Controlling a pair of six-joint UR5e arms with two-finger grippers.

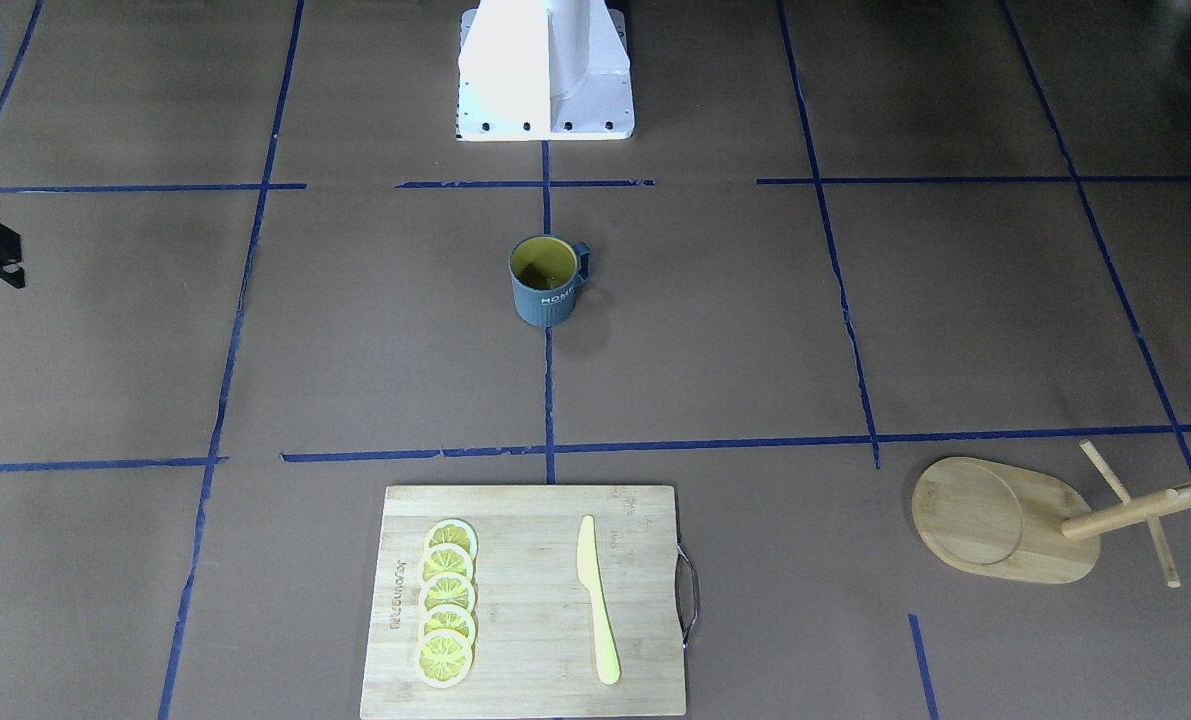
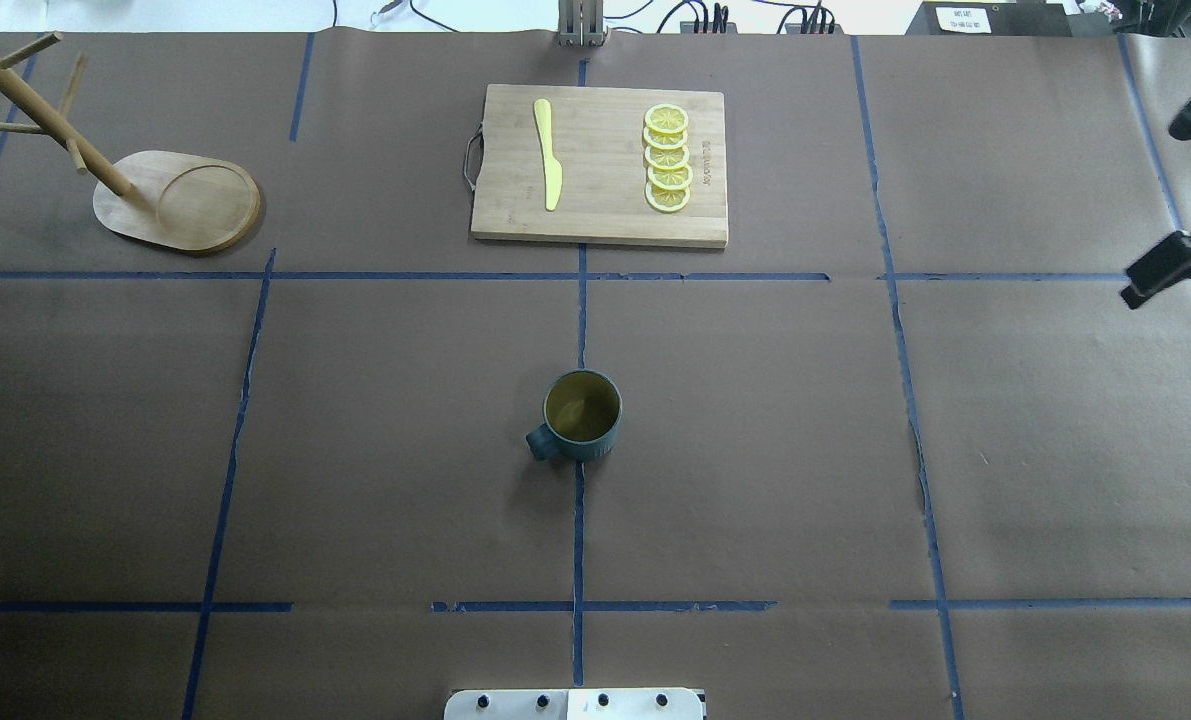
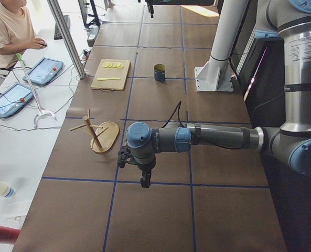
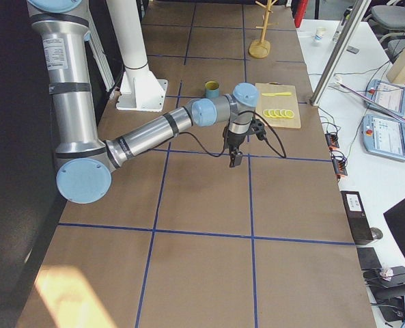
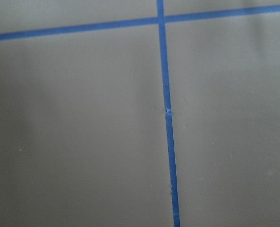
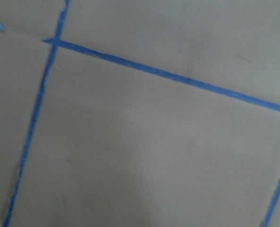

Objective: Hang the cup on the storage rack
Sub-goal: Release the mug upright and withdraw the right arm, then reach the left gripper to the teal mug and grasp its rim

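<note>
The cup (image 1: 547, 282) stands upright at the table's middle on a blue tape line, its handle toward my left side; it also shows in the overhead view (image 2: 580, 415). The storage rack (image 1: 1005, 520) stands at the far left corner (image 2: 180, 200), with nothing on its pegs. My left gripper (image 3: 145, 181) hangs over bare table near the rack and far from the cup; I cannot tell whether it is open. My right gripper (image 2: 1165, 268) is at the table's right side, far from the cup, cut off by the view's edge; I cannot tell its state. Both wrist views show only paper and tape.
A bamboo cutting board (image 2: 605, 170) with several lemon slices (image 2: 667, 158) and a yellow knife (image 2: 548, 155) lies at the far middle. The robot's base (image 1: 545, 70) is behind the cup. A person (image 3: 8, 26) sits at a side desk with tablets.
</note>
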